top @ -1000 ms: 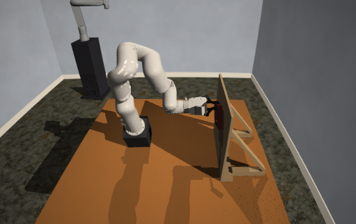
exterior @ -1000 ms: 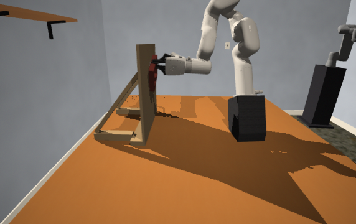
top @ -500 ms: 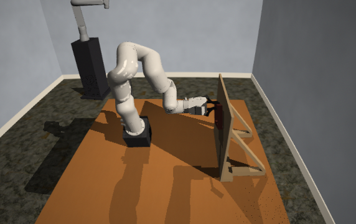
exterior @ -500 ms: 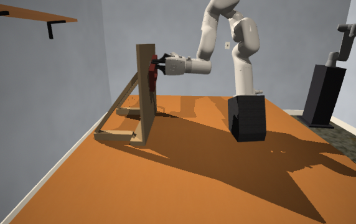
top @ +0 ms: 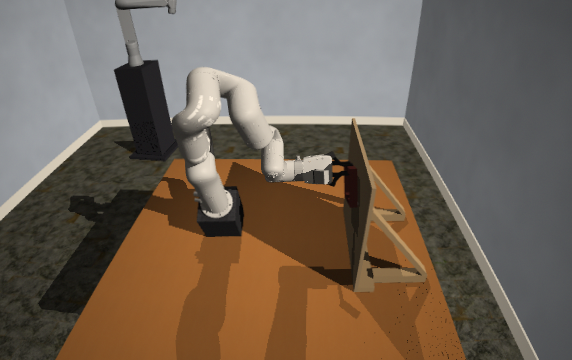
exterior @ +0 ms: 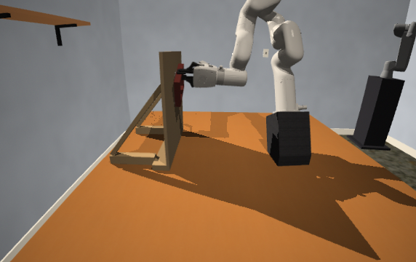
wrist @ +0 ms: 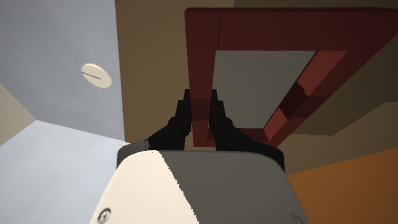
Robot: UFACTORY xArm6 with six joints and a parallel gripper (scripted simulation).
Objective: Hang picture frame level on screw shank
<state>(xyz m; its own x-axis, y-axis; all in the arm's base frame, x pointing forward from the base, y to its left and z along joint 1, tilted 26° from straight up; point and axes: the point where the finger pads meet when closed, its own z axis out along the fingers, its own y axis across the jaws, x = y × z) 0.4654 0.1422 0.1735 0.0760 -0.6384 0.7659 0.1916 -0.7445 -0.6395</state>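
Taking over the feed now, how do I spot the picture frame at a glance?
Find the tall tan wooden board standing braced on the orange table top. High on its robot-facing side is the picture frame, one side bar pinched in the black end effector. It is the only dark red thing there, a hollow rectangle.

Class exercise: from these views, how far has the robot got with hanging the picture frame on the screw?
Done: the tool is shut on one side bar of the red picture frame, holding it against the upright wooden board. In hand: positioning the frame; the screw is not visible in any view, so seating cannot be judged. Left: seat it on the shank, release, and check that it hangs level.
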